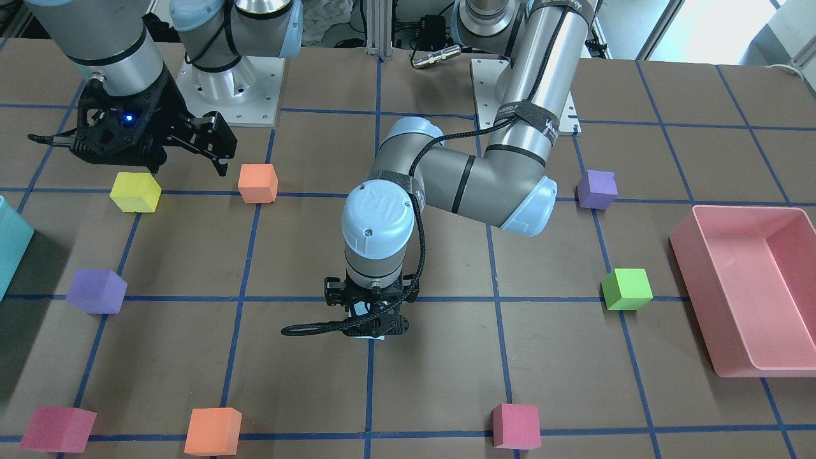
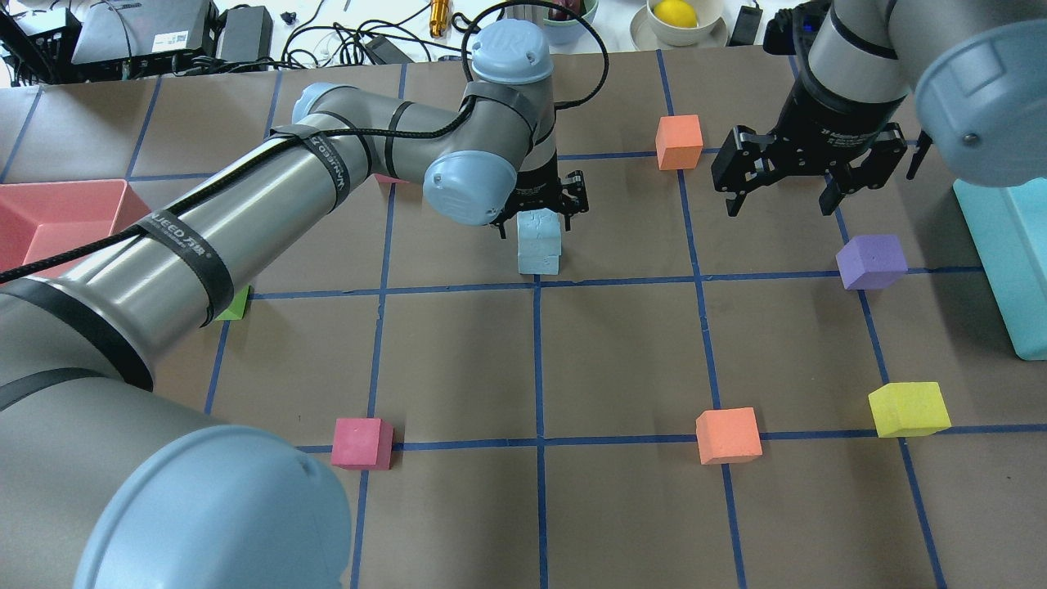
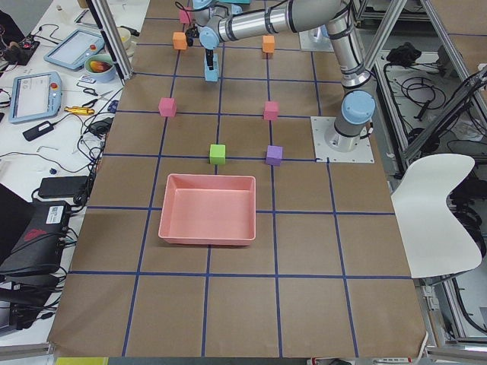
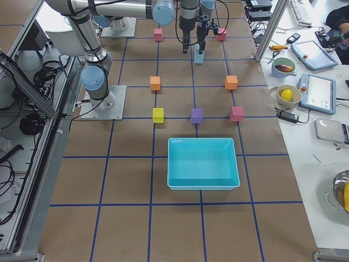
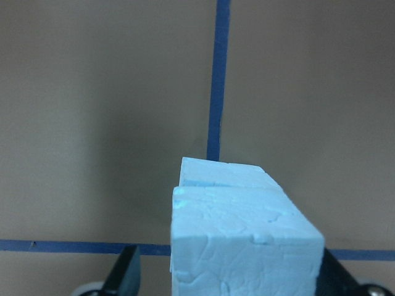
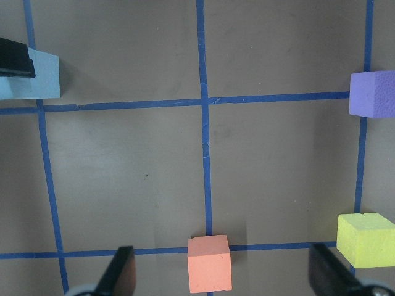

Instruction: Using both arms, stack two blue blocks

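- Two blue blocks form a stack near the middle of the tabletop (image 2: 622, 352), just on the far side of a tape-line crossing as seen from the robot.
- The upper blue block (image 2: 539, 222) sits on the lower blue block (image 2: 539, 262). The left wrist view shows a small offset, with a strip of the lower block's top face peeking out past the upper one.
- The left arm (image 2: 270, 196) reaches in over the stack, wrist pointing straight down.
- The left pincer (image 2: 537, 218) straddles the upper block with its fingers apart. There is a visible gap on one side in the wrist view, so it is not clamped.
- The right pincer (image 2: 777, 196) hangs above the tabletop on the robot's right, fingers spread wide and holding nothing, well apart from the stack.
- An orange cube (image 2: 679, 141) lies just left of the right pincer and slightly farther out, and a purple cube (image 2: 872, 262) lies nearer the robot than it does.
- A teal bin (image 2: 1010, 254) stands at the right edge and a pink bin (image 2: 49, 217) at the left edge.
- In the near row there are a yellow cube (image 2: 908, 409), a second orange cube (image 2: 728, 435) and a pink cube (image 2: 361, 442), all resting on tape lines.
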